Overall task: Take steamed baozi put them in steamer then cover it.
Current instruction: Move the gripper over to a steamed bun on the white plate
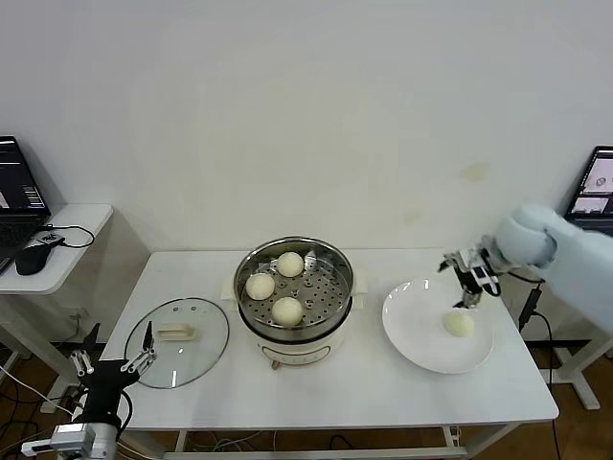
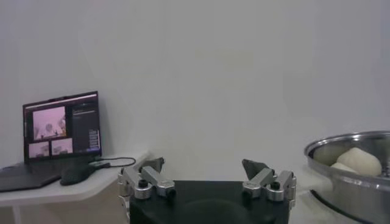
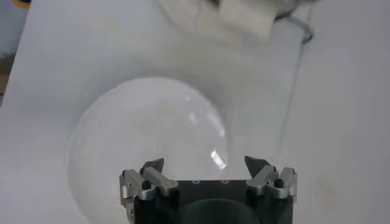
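Three steamed baozi (image 1: 274, 286) sat in steamer (image 1: 330, 307); fourth baozi (image 1: 459, 325) lay on white plate (image 1: 412, 331), near right end of bench (image 1: 364, 393). Right gripper (image 1: 471, 276) hovered just above and behind it, jaws apart, nothing held. Left gripper (image 1: 113, 356) parked high beside bench's left edge, jaws apart, empty. Glass cover (image 1: 178, 342) lay flat on bench, left of steamer. Risks: soft bun squashed by hard clamp, or rolling off-centre on smooth plate if jaws descended misaligned.
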`<state>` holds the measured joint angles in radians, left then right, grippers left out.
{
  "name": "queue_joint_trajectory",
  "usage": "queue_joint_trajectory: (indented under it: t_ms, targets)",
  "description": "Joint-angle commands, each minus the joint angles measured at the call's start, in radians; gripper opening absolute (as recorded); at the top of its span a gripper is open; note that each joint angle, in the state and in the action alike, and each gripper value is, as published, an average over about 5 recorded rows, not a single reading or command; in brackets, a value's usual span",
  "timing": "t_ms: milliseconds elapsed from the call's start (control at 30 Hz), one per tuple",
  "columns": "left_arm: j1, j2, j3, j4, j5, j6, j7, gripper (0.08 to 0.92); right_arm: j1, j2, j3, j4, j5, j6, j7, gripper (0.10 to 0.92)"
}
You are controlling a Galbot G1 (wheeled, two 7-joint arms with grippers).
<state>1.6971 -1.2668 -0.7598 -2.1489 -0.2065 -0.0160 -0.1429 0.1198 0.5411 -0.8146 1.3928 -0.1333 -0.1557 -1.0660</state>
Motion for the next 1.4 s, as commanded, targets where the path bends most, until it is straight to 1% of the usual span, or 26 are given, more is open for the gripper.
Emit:
queue_joint_trajectory:
  t_ms: [33, 233, 400, 600, 933, 1167, 1400]
  targets:
    - [0.004, -0.002, 0.000, 0.006, 0.006, 0.000, 0.000, 0.823, -0.260, 0.019, 0.237, -0.153, -0.107, 0.028, -0.005, 0.823]
    - [0.012, -0.002, -0.012, 0.010, 0.007, -0.001, 0.000, 0.823, -0.287, 0.137, 0.288, -0.277, -0.151, 0.067, -0.009, 0.823]
    - [0.017, -0.004, -0.019, 0.011, 0.007, -0.001, 0.000, 0.823, -0.292, 0.201, 0.299, -0.338, -0.176, 0.076, -0.009, 0.823]
    - [0.022, -0.006, -0.023, 0.011, 0.007, -0.001, 0.000, 0.823, -0.305, 0.235, 0.307, -0.374, -0.209, 0.077, -0.012, 0.823]
    - [0.018, -0.007, -0.022, 0.015, 0.007, -0.002, 0.000, 0.823, -0.312, 0.245, 0.324, -0.406, -0.249, 0.077, -0.008, 0.820]
    - [0.018, -0.008, -0.021, 0.014, 0.007, -0.001, 0.000, 0.823, -0.325, 0.247, 0.340, -0.421, -0.271, 0.076, -0.007, 0.787]
    - [0.018, -0.010, -0.019, 0.011, 0.008, -0.001, 0.000, 0.823, -0.321, 0.246, 0.347, -0.422, -0.277, 0.076, -0.006, 0.714]
